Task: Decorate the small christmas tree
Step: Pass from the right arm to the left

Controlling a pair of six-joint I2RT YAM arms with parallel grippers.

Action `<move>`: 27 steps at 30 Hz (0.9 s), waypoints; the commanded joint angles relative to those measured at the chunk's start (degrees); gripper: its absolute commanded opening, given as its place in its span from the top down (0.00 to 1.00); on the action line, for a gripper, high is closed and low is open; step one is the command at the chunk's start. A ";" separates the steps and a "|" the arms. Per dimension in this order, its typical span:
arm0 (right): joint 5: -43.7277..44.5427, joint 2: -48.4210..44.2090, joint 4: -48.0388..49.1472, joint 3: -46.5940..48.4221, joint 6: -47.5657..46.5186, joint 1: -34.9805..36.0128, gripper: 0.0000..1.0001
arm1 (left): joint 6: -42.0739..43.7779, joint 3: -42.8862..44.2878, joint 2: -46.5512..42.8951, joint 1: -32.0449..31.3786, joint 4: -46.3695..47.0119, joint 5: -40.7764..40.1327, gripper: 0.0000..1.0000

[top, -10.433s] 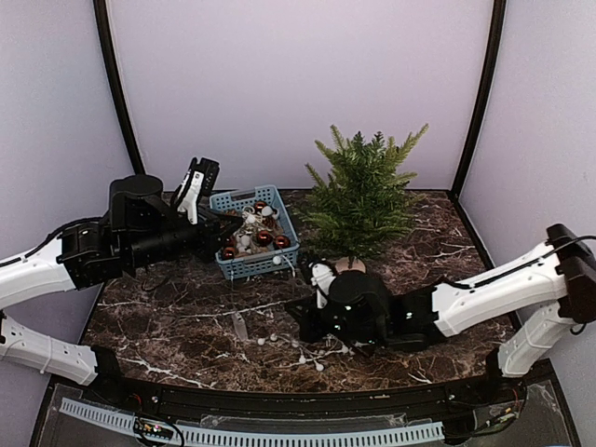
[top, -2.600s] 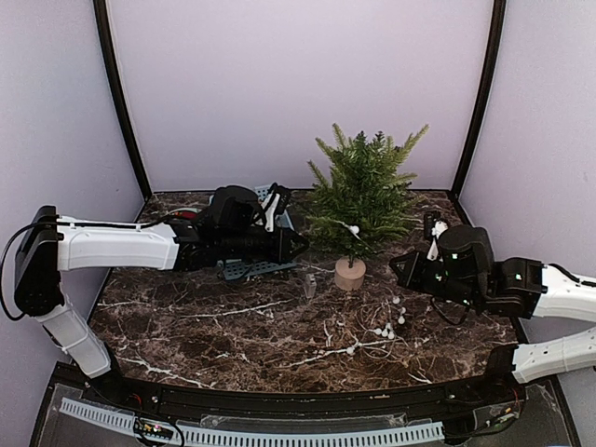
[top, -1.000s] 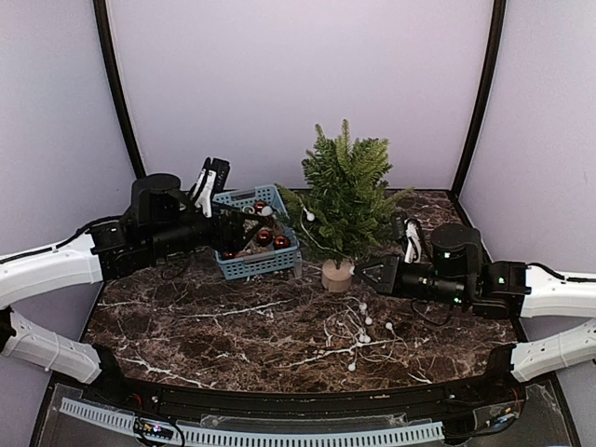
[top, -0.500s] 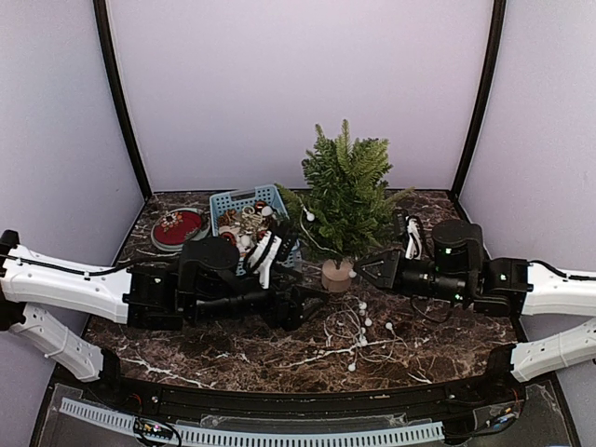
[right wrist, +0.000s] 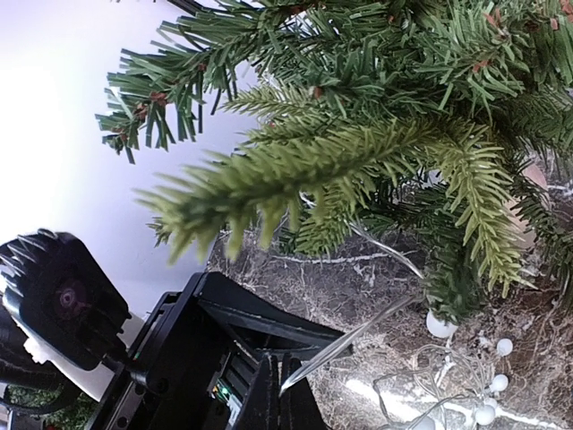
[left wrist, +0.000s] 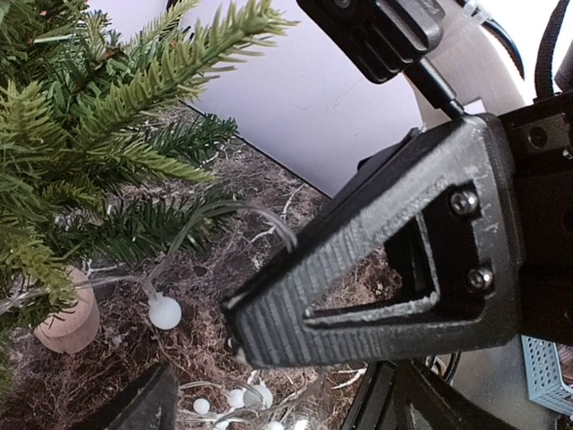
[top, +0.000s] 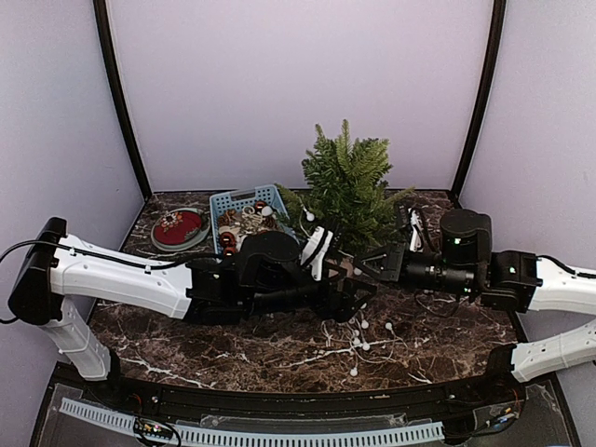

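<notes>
The small christmas tree (top: 346, 189) stands at the back centre on its pale wooden base (left wrist: 67, 322), with a string of white-bulb lights (top: 358, 333) draped on its lower branches and trailing over the table. My right gripper (top: 365, 265) sits just right of the trunk, shut on the clear light wire (right wrist: 358, 336), which runs up into the branches. My left gripper (top: 354, 291) reaches in from the left, open, directly below and in front of the right one. In the left wrist view the right gripper's fingers (left wrist: 385, 269) fill the middle, above my left gripper (left wrist: 269, 414).
A blue basket (top: 226, 203) of red and silver baubles stands behind my left arm. A red round dish (top: 177, 229) lies at the back left. Loose bulbs and wire loops (right wrist: 448, 403) cover the marble table (top: 168, 335) in front of the tree.
My left arm has swept right along the table front, from before the basket to under the tree beside the right gripper, with its jaws slightly wider. The right arm has held still.
</notes>
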 commanded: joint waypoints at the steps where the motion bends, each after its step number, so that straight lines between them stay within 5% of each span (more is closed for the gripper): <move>1: -1.04 -0.63 0.17 1.78 0.39 0.50 1.00 | -0.88 1.48 1.39 0.40 0.42 -1.38 0.16; 12: -1.14 -0.12 0.42 2.11 0.43 0.48 1.00 | -0.93 1.92 2.63 0.63 1.47 0.95 0.69; 16: -0.77 -0.52 0.71 1.57 0.61 0.44 1.00 | -0.93 1.94 2.17 0.63 1.39 1.14 0.95; 19: -0.46 -1.02 0.21 1.47 -0.29 0.46 1.00 | -0.72 1.27 1.07 0.63 0.81 0.48 1.00; 27: 6.21 -6.84 -5.17 -2.61 -0.43 0.42 0.36 | -4.06 1.98 -1.84 1.15 -5.16 0.77 1.00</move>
